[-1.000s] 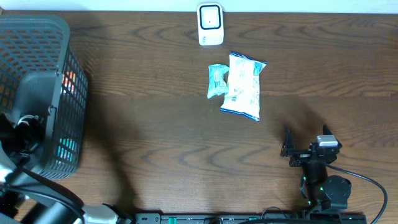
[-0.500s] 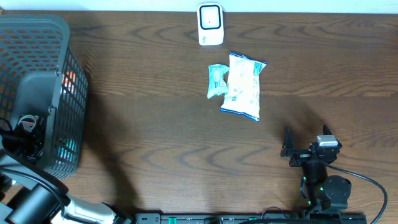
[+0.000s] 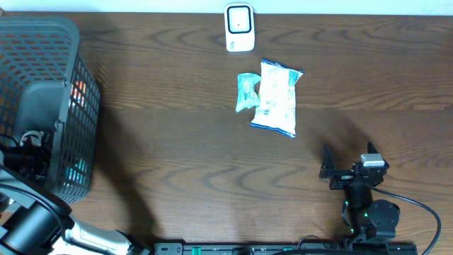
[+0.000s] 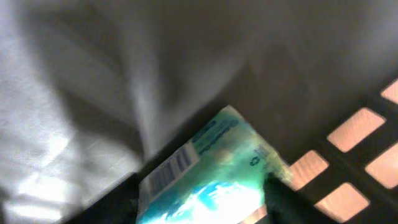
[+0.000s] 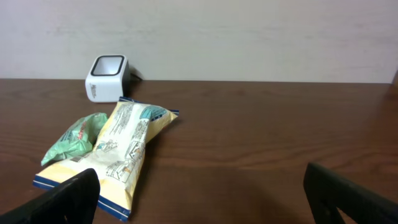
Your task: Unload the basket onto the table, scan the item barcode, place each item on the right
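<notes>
A teal-green packet [image 4: 217,149] with a barcode [image 4: 169,169] on its near end lies inside the black mesh basket [image 3: 42,42]. My left gripper [image 4: 205,205] reaches into the basket [image 4: 336,155], both dark fingers pressed against the packet's sides, shut on it. From overhead the left gripper [image 3: 32,142] shows low in the basket. The white scanner [image 3: 239,27] stands at the table's far edge, also seen in the right wrist view as the scanner [image 5: 107,78]. My right gripper [image 3: 348,157] rests open near the front right, the right gripper [image 5: 208,199] holding nothing.
A small green packet [image 3: 247,91] and a larger white-and-yellow bag [image 3: 277,98] lie together in front of the scanner. More coloured items show through the basket's mesh. The basket fills the table's left side.
The left arm has sunk lower into the basket and its jaws have narrowed onto the teal packet. The right arm and the packets on the table have not moved.
</notes>
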